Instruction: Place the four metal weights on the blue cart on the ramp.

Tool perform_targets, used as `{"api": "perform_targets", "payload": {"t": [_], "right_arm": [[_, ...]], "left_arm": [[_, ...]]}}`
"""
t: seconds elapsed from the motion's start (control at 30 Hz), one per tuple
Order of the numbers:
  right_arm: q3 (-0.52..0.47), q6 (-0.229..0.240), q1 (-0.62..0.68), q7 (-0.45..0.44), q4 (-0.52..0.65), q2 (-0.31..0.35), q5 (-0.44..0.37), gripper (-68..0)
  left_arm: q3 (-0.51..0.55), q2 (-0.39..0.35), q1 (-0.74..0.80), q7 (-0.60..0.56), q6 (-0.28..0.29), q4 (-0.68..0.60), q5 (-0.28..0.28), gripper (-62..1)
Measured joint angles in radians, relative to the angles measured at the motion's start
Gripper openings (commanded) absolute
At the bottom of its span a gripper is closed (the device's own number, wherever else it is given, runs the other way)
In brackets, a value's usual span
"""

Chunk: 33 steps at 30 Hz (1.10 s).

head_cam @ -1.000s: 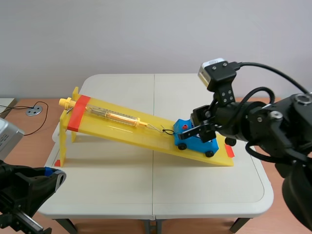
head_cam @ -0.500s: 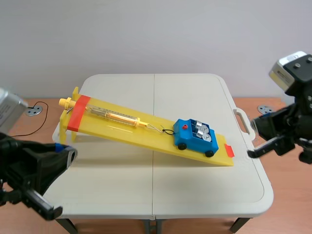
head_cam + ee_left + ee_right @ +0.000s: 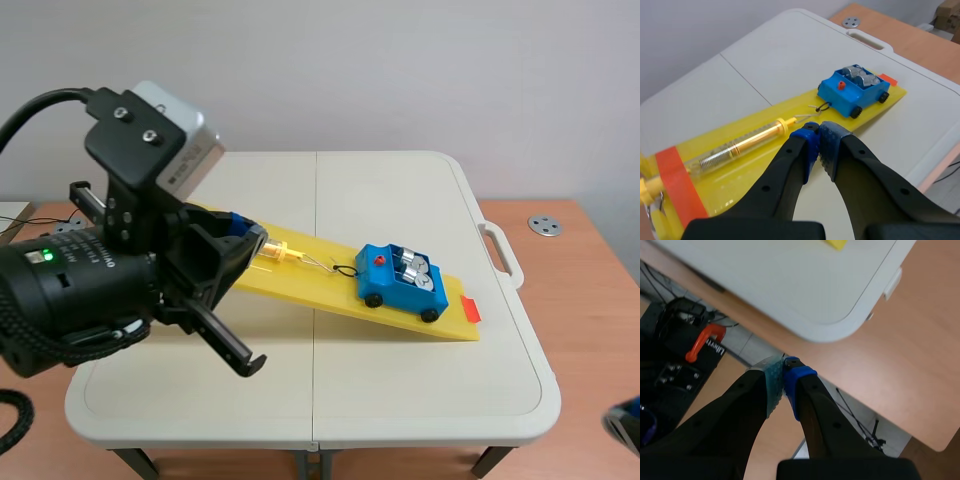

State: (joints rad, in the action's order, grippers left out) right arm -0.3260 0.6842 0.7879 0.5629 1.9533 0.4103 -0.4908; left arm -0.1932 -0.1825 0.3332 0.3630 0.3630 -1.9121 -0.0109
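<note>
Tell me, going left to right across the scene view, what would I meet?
Robot's left arm → spring scale → blue cart carrying the metal weights → orange-red tape mark → table's handle → round metal disc.

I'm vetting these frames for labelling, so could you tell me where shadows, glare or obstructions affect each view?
Scene view: even light, only a faint shadow under the ramp; the left arm hides its upper end, while the blue cart and weights are unobstructed. Left wrist view: small glints on the weights and spring tube. Right wrist view: table corner, floor, a bit of the yellow ramp and a dark base with an orange clamp.
</note>
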Motion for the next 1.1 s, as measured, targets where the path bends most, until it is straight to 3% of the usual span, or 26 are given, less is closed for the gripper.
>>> {"api": "perform_targets", "payload": {"t": [0.17,0.5,0.63,1.1], "right_arm": [[-0.044,0.058,0.102,0.000,0.000,0.000,0.000,-66.9],[-0.092,0.056,0.213,-0.004,0.000,-0.039,0.000,-66.9],[-0.092,0.056,0.213,-0.007,0.000,-0.042,0.000,-66.9],[-0.092,0.056,0.210,-0.008,0.000,-0.042,0.000,-66.9]], "left_arm": [[-0.017,0.048,-0.102,0.000,-0.026,0.128,-0.061,-57.8],[-0.016,0.082,-0.237,0.000,-0.103,0.311,-0.143,-58.0],[-0.016,0.083,-0.253,0.000,-0.126,0.355,-0.146,-58.0],[-0.016,0.083,-0.249,0.000,-0.128,0.385,-0.154,-58.0]]}}
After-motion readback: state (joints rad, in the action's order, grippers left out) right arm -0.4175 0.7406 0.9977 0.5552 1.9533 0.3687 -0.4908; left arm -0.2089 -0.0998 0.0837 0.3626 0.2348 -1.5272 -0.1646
